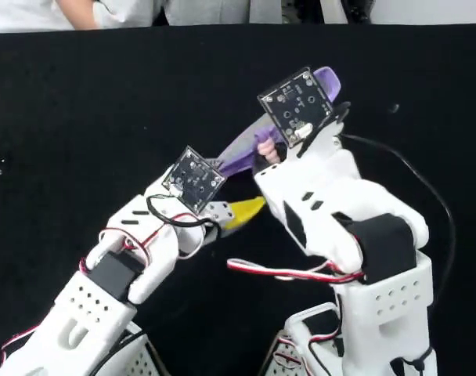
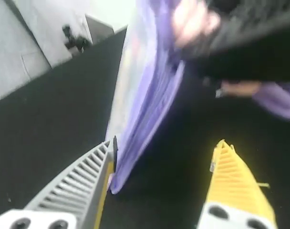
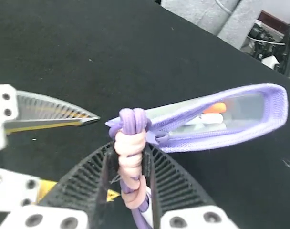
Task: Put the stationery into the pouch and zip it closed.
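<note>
Your right gripper (image 3: pixel 129 155) pinches the pink-and-purple braided zip cord (image 3: pixel 130 129), likely to pull the purple fabric pouch (image 3: pixel 221 126) shut. Your left gripper (image 2: pixel 166 145) sits spread wide at its end, probably to steady it.

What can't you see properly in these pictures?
- High view: most of the pouch hides under the arms' camera boards.
- Right wrist view: the stationery inside is an orange blur; the zip cord and right fingers cover the zip's end.
- Left wrist view: the pouch is blurred and cut off by the edge.
</note>
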You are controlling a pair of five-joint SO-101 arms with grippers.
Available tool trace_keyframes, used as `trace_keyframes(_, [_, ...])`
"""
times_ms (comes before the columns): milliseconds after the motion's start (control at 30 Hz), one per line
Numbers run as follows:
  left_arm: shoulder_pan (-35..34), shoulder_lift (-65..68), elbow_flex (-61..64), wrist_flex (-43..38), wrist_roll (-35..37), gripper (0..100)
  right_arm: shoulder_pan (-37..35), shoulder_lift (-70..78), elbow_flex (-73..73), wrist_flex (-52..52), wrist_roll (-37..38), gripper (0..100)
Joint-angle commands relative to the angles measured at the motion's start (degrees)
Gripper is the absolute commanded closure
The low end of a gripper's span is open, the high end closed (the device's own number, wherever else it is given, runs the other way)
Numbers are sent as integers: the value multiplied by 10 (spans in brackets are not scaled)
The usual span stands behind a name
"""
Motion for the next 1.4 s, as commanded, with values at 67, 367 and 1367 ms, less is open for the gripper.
trace_keyframes(67, [10,88,-13,-104,-35,677,-19,-14,0,-5,-5,987])
trace_keyframes(367, [7,236,-101,-162,-42,679,-18,-14,0,4,-2,987])
trace_keyframes(1367, [58,26,80,-164,-159,971,149,15,0,-91,14,987])
